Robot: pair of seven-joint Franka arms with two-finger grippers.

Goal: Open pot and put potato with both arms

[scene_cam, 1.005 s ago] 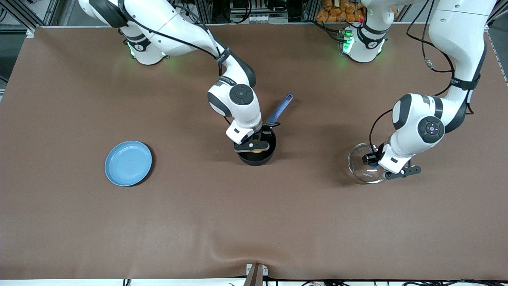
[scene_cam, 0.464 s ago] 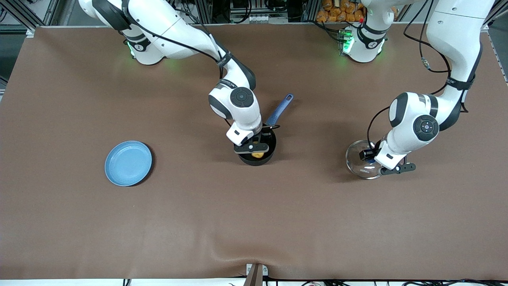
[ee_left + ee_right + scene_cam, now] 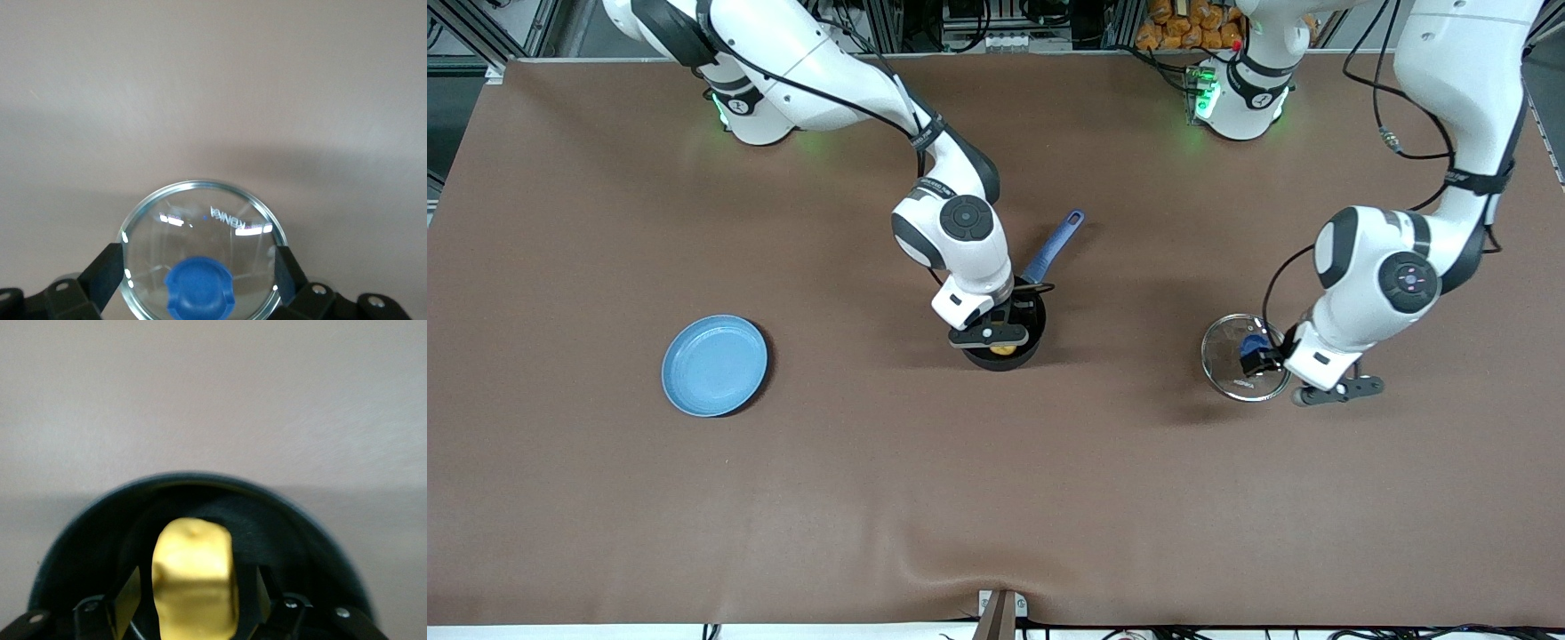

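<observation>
The pot's mouth is filled by the right gripper and potato; bare table is left between pot, lid and plate.

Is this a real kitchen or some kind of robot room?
Probably a robot lab, not a kitchen. Two white arms are bolted to a table under a brown mat, metal framing and cables sit at its edge, and only a pot, lid and plate are out.

My right gripper hangs low at mid-desk, wrist bent downward, fingers parted — a gap shows on either side of what sits between them. My left gripper points down too, its fingers spread wide.
</observation>
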